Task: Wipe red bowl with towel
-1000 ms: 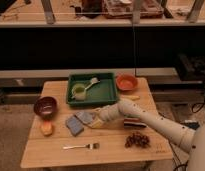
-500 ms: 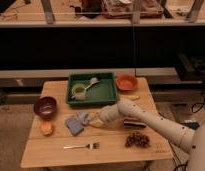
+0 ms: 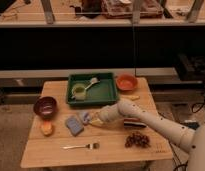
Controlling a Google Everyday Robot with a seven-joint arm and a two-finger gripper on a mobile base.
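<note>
A: Visibility of the towel (image 3: 85, 116)?
B: Partial. The end effector (image 3: 91, 120) covers its right edge, clenched on it in the middle of the counter (image 3: 111, 152), just right of the blue sponge (image 3: 74, 125).
A: Long axis?
B: Can't tell; it's crumpled, pale grey-blue.
A: And the red bowl (image 3: 127, 82)?
B: Far right, upright, glossy.

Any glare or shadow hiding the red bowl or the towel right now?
Camera view: warm, dim light, the table evenly lit, dark behind it. Camera view: no glare on the red bowl at the back right. Camera view: the gripper, shut on the towel beside the blue sponge, has no heavy shadow over it.
</note>
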